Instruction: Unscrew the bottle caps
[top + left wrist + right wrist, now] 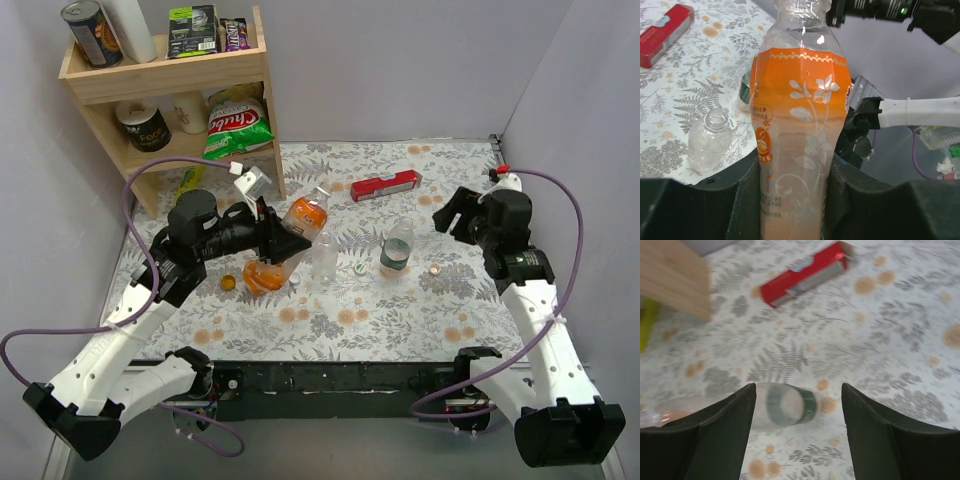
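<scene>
Gripping the slim orange bottle (800, 125), left pincer (792, 175) hides its middle.

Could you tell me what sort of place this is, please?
Probably a lab robot cell dressed like a kitchen: plain grey walls box in a floral tablecloth, with a wooden shelf of groceries.

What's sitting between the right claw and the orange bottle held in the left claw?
Nothing directly. The green-labelled bottle stands just nearside of that line, the red box lies farside; the lane from the open right claw to the slim orange bottle in the left claw looks clear.
</scene>
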Robot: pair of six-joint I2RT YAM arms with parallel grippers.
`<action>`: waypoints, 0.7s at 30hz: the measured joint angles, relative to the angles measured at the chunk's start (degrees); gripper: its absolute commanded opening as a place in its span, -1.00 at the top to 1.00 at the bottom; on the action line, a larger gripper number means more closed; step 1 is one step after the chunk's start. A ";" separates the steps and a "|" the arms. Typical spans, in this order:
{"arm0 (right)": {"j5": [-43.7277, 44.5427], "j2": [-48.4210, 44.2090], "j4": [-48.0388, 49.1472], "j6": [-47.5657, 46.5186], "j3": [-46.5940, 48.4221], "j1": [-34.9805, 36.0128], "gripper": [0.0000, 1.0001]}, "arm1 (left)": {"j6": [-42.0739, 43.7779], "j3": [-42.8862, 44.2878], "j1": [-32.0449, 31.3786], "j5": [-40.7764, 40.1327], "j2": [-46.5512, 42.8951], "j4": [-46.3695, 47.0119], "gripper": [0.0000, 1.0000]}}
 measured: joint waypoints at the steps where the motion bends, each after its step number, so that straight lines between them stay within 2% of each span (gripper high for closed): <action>1: -2.97 -0.22 0.20 0.39 1.86 0.00 -0.52 | -0.17 -0.33 -0.22 0.72 0.11 0.46 0.74; 5: -20.50 2.49 3.63 4.37 10.27 1.22 -0.56 | -0.48 -0.57 -0.61 3.23 1.22 1.66 0.74; 10: -33.66 7.50 11.21 10.64 16.20 11.37 -0.57 | -0.22 -0.57 -0.87 4.98 3.39 1.88 0.73; 13: -38.23 9.38 17.16 14.58 18.16 18.03 -0.58 | 0.13 -0.57 -0.92 5.16 4.13 1.49 0.73; 16: -40.46 9.79 22.14 17.57 18.27 21.49 -0.57 | 0.48 -0.61 -0.92 5.18 4.17 1.03 0.74; 21: -40.54 11.63 23.21 18.14 20.24 26.01 -0.57 | 0.57 -0.61 -0.96 5.55 4.17 0.87 0.73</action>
